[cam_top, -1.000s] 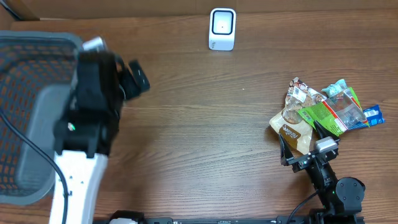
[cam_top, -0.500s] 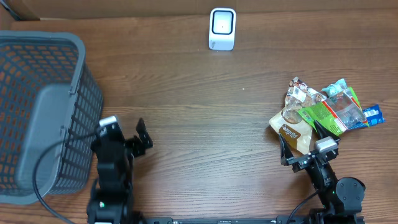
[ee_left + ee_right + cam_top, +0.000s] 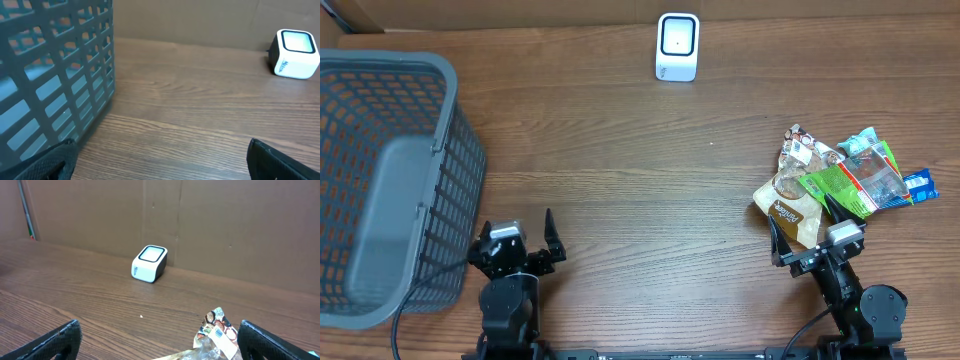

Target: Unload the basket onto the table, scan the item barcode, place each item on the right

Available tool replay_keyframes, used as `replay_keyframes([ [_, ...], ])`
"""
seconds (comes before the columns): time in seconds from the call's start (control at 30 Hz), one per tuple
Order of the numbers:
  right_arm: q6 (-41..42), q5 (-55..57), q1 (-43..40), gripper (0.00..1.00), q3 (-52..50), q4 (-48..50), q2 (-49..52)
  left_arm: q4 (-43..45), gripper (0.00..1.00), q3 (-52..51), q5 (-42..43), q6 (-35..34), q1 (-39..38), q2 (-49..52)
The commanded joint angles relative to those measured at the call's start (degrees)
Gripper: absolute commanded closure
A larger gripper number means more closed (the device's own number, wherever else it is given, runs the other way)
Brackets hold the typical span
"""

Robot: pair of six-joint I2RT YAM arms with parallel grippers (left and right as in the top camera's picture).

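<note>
- Black-fingered and well above the brown wood-grain table [image 3: 640,190], my right claw [image 3: 804,228] stands wide open with nothing between its fingers.
- My left claw [image 3: 513,230], at the other front corner, is just as wide and just as empty. The grey plastic mesh basket [image 3: 390,65] sits near it at 10 o'clock.
- Straight ahead of my right claw, at 12 o'clock, lies the heap of snack packets to be scanned. A brown foil pouch [image 3: 788,208] is nearest, though I cannot tell whether my fingertips touch it.
- Overlapping that pouch toward 1 o'clock are a green printed packet [image 3: 835,188] and a clear crinkled bag [image 3: 877,172], with a small blue sachet [image 3: 921,185] at the heap's 3 o'clock edge.
- I judge all of these light, soft and crackly. The film would buckle under a pinch and slide on its neighbours, so one packet could drag another along.
- The green printed packet looks the least covered. I would pinch its flat sealed rim on the near side rather than the puffed middle, and leave the printed face free.
- The white box-shaped scanner [image 3: 677,46] stands well apart at 11 o'clock, by the far edge. I cannot see where any barcode sits.
</note>
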Motion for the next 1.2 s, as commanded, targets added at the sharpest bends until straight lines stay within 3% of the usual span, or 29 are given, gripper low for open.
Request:
replay_keyframes([
  [0.0, 0.2, 0.6, 0.2, 0.0, -0.6, 0.4, -0.5, 0.4, 0.0, -1.0, 0.3, 4.1, 0.2, -3.5],
  [1.17, 0.2, 0.6, 0.2, 0.0, -0.6, 0.4, -0.5, 0.6, 0.01, -1.1, 0.3, 4.2, 0.3, -6.0],
])
